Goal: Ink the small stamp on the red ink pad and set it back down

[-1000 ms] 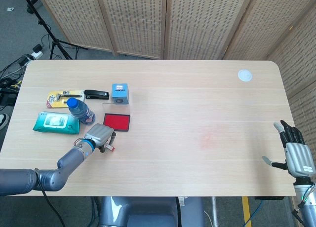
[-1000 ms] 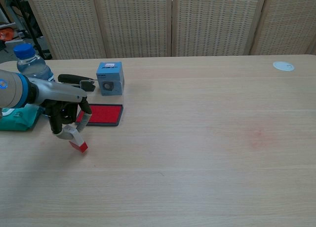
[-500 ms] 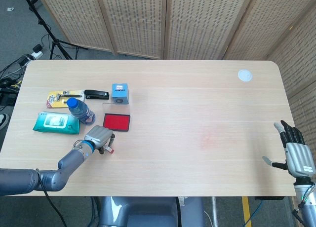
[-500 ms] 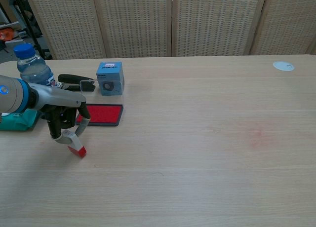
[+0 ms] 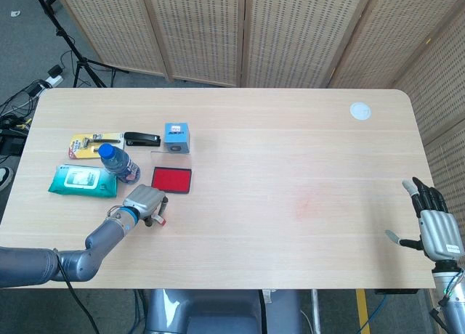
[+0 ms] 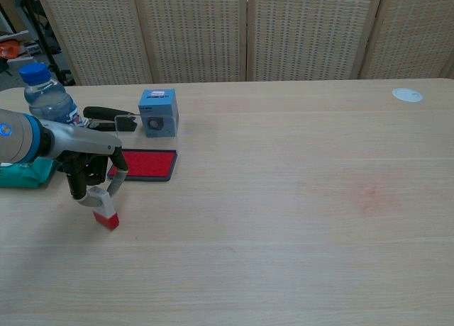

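My left hand (image 5: 144, 202) (image 6: 91, 171) grips the small stamp (image 6: 103, 208) (image 5: 159, 219), a white body with a red base, in front of the red ink pad (image 5: 172, 180) (image 6: 144, 164). The stamp's red base touches or nearly touches the table (image 6: 284, 227), just in front of the pad's near left corner. The ink pad lies open, its red face up in a black tray. My right hand (image 5: 434, 229) hangs off the table's right edge in the head view, fingers spread, holding nothing.
Behind the pad stand a blue cube (image 5: 176, 137) (image 6: 158, 112), a black stapler (image 5: 142, 139), a water bottle (image 5: 118, 162) (image 6: 48, 95) and a razor card; left of the pad lies a teal wipes pack (image 5: 82, 181). A white disc (image 5: 360, 111) lies at the far right.
My left hand has moved the stamp leftward and lowered it toward the table. The right hand has not moved.
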